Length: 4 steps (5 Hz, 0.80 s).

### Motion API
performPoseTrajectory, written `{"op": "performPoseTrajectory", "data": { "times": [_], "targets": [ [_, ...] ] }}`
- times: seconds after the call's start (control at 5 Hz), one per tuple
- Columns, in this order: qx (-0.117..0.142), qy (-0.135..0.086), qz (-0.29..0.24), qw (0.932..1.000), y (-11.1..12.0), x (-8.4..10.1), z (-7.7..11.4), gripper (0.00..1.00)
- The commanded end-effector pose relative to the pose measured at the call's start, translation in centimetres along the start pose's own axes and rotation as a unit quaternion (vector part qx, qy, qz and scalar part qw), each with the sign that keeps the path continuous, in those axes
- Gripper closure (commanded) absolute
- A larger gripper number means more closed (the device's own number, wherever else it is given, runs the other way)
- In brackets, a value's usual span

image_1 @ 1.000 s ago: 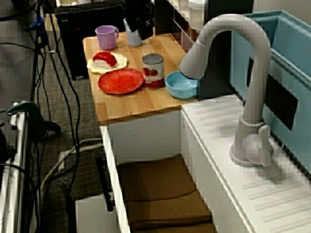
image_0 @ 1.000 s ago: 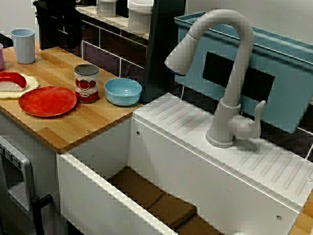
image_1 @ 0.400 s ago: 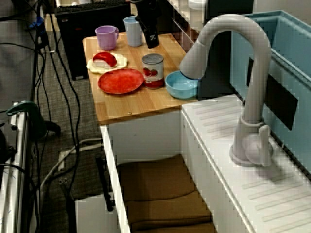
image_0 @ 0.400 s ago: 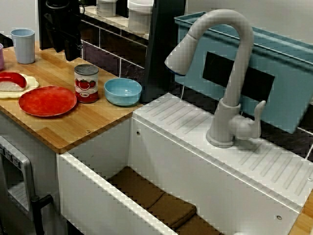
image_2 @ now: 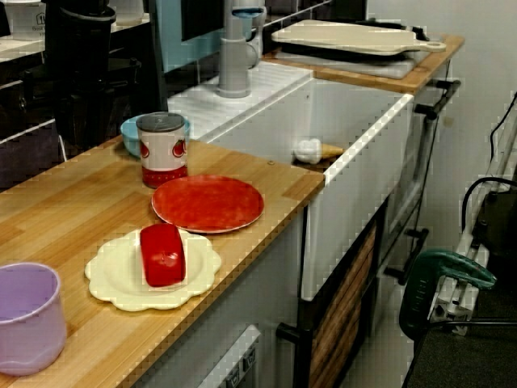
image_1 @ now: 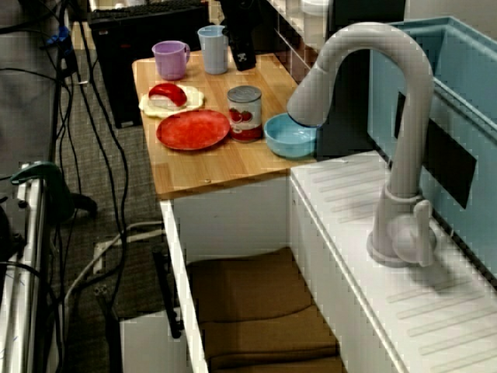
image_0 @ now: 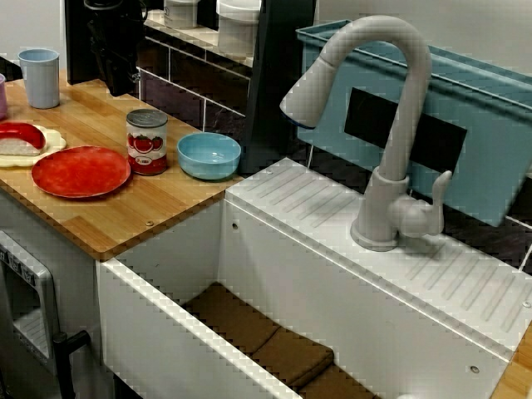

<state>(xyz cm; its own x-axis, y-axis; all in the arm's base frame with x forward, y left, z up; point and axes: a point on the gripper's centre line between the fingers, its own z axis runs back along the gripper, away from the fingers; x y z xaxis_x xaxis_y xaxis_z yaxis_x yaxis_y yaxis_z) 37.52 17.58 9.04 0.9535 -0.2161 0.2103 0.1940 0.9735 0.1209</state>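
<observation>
**Clerk:** Moved since a second ago, one entry: your gripper, gone from over the blue cup toward the tomato can.

**Operator:** Pose?

**Clerk:** Black, upright, fingers down, over the back of the wooden counter. It hangs between cup and can, on neither.

**Operator:** Jaws?

**Clerk:** You cannot tell from any view, because the fingers merge into the dark backing.

**Operator:** Can and cup?

**Clerk:** Can: upright, just beside the blue bowl and the red plate. Cup: upright near the counter's far end.

**Operator:** Differences by view?

**Clerk:** The view across the sink cuts off the purple mug, while the high view over the tap gives you the whole of it. The view from the counter's end adds a cutting board past the sink. Like the others, it shows a red piece on a cream dish.
</observation>
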Motion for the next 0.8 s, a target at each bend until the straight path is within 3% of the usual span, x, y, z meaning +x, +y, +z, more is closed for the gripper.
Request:
{"op": "performPoseTrajectory", "data": {
  "times": [0.0, 0.6],
  "targets": [
    [0.019, -0.014, -0.020, 0.9995, 0.3, 1.1, 1.3, 1.00],
    [-0.007, 0.006, -0.027, 0.9996, -3.8, 0.0, 1.0, 1.00]
  ]
}}
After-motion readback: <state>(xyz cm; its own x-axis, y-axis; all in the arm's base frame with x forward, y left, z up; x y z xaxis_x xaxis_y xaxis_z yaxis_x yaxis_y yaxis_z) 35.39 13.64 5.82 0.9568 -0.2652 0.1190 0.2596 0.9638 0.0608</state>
